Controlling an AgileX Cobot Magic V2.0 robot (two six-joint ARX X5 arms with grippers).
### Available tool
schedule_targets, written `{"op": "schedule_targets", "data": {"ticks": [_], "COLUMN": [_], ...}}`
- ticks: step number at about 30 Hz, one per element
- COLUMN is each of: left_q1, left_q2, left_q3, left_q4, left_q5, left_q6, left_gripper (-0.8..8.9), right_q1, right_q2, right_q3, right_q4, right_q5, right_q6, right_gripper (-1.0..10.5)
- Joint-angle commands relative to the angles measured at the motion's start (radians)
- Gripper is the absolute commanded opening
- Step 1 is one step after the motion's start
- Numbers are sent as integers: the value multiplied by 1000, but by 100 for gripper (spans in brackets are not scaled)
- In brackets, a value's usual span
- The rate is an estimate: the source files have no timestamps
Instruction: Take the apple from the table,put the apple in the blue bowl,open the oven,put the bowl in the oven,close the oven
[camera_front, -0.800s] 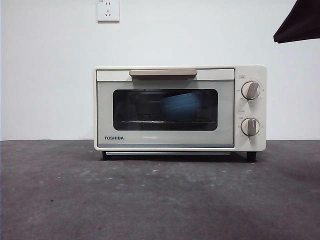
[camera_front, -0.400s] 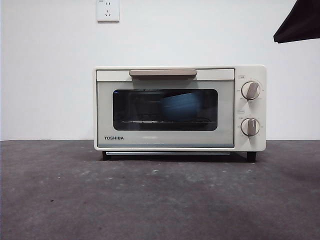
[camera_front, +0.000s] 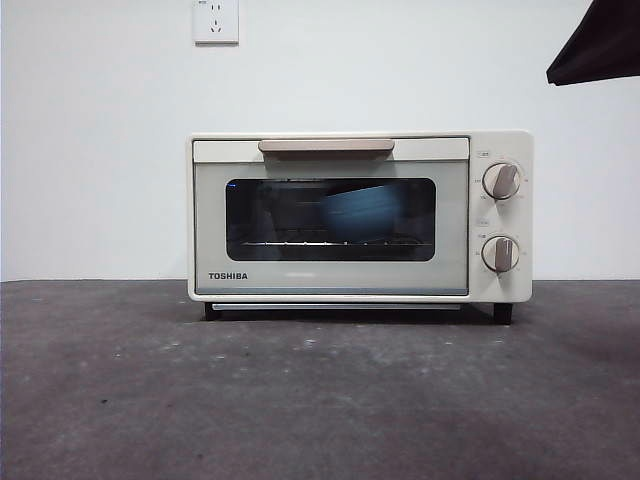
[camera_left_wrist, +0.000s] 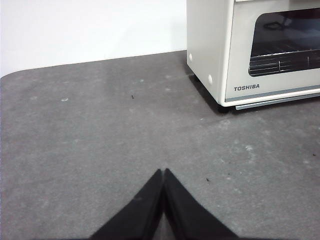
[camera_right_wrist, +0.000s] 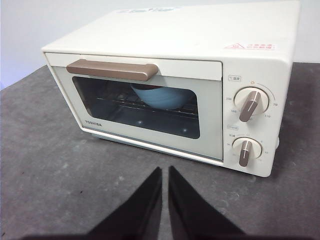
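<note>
1. The table (camera_front: 320, 400) was the largest thing before me: dark grey, rough, flecked with pale scuffs, spreading under everything else.
2. The oven (camera_front: 360, 217) stood on the table against the white wall, cream-white, with its dark glass door fully shut and the Toshiba name at the lower corner of the door.
3. The oven's beige bar handle (camera_right_wrist: 112, 70) ran along the top of the door, and nothing touched it.
4. The blue bowl (camera_right_wrist: 162, 96) sat inside the oven on the wire rack (camera_right_wrist: 150, 107), seen through the glass; from the front it showed as a blue shape behind the door, toward the knob side.
5. The apple did not show in any view; I could not tell whether it lay in the bowl, since the bowl's inside was hidden.
6. My right gripper (camera_right_wrist: 165, 170) hung in front of the oven door, well apart from it, above bare table; its two black jaws were drawn nearly together with only a thin slit between the tips, gripping nothing.
7. My left gripper (camera_left_wrist: 163, 171) hung over open table off to the oven's side, near the corner with the brand name; its jaws met at the tips, closed on nothing.
8. Two knobs (camera_front: 500, 181) sat one above the other beside the door.
9. A wall socket (camera_front: 216, 21) was mounted on the wall above the oven.
</note>
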Motion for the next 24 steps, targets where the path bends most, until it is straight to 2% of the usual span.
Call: {"op": "schedule_targets", "data": {"ticks": [1,15,19,24], "left_q1": [2,2,2,2], "left_q2": [1,1,1,1], "left_q3": [-15,-15,-15,-15], "left_q4": [-19,-19,-19,-19], "left_q5": [1,2,2,1], "left_q6": [-6,-6,-6,-6], "left_gripper": [7,7,7,7], "right_q1": [6,4,-63,-204], "right_q2": [5,-7,-103,-254], "right_q3": [9,9,5,-58], "right_q4": [11,0,-39,-47], "right_q5": [2,2,33,-11], "right_q6": [-4,-5,-69,-87], "right_gripper": [3,3,3,3]}}
